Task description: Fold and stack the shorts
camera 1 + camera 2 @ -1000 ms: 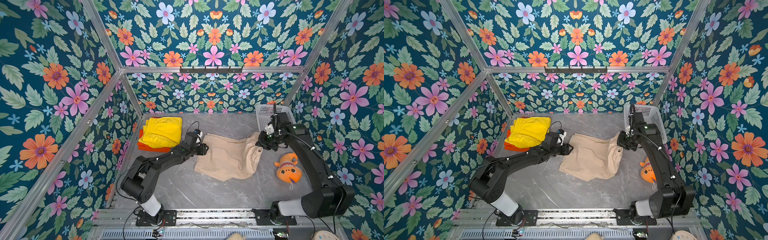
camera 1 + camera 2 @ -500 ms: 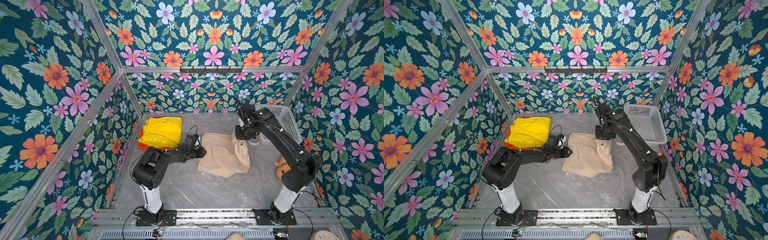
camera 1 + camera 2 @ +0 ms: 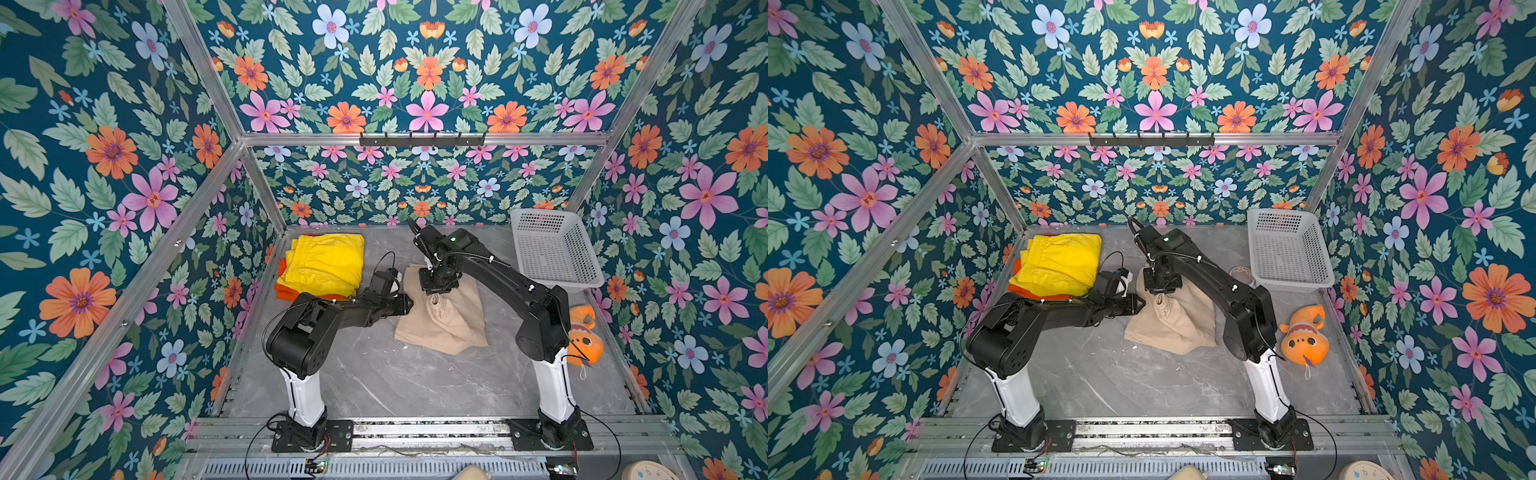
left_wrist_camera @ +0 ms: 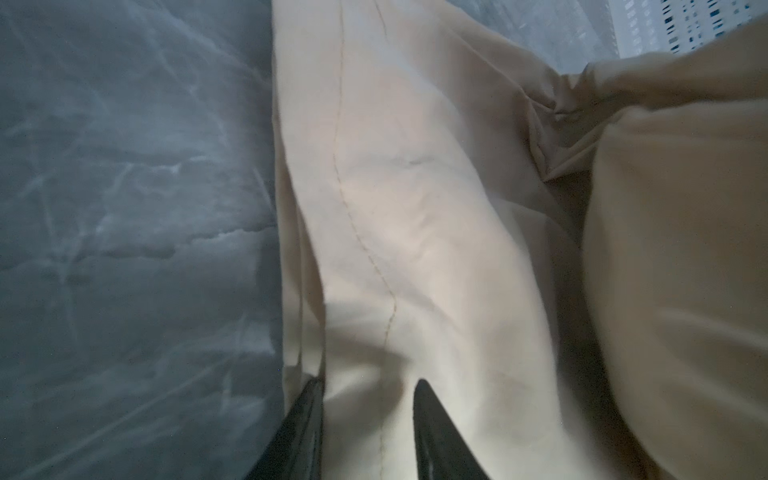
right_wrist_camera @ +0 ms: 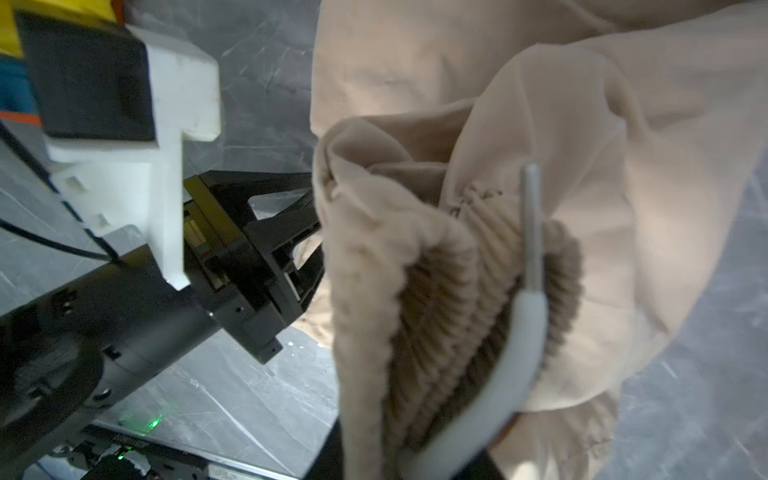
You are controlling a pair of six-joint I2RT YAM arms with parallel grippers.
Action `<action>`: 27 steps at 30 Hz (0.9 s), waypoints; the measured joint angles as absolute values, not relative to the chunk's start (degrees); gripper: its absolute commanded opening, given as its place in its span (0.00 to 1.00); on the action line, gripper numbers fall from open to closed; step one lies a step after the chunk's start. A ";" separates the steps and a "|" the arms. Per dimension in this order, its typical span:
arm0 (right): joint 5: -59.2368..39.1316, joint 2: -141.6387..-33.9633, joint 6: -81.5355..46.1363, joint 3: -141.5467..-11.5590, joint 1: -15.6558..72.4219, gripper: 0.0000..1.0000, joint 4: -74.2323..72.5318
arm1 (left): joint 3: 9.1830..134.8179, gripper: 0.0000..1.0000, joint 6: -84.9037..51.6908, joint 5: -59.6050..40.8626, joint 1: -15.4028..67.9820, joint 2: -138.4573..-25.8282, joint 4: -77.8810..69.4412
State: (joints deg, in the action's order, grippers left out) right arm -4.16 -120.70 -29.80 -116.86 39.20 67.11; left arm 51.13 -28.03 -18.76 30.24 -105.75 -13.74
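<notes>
Two arms tend one pair. The left claw [image 3: 409,303] is pinched narrow on the left edge of the beige shorts [image 3: 446,328] in the middle of the surface [image 3: 374,382], I reckon to pin that side. The right claw [image 3: 435,292] has the bunched waistband between its fingers, raised as if to fold it over, though whether it grips or lets go I cannot tell. Of three pairs, two are stacked far left, yellow shorts [image 3: 328,262] on orange shorts [image 3: 286,291]; one basket [image 3: 540,214] and one plush fish [image 3: 582,336] sit on the right.
</notes>
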 measured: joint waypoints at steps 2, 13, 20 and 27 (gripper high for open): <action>-6.94 -120.70 -30.44 -114.93 39.13 0.54 64.62 | 51.24 0.47 -28.05 -18.20 30.09 -104.77 -12.01; -16.34 -100.47 -33.21 -92.62 32.49 0.71 47.55 | 53.56 0.72 -29.41 -13.52 26.59 -87.68 1.89; -19.86 -87.05 -36.91 -68.27 19.79 0.75 40.14 | 50.89 0.77 -32.62 -17.98 27.77 -88.25 2.09; -21.02 -86.85 -36.01 -59.48 15.33 0.77 36.84 | 47.51 0.79 -34.50 -21.71 29.87 -93.25 -0.84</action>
State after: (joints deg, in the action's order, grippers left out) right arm -21.02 -86.85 -36.01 -59.48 15.33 36.84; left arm 47.51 -34.50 -21.71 29.87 -93.25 -0.84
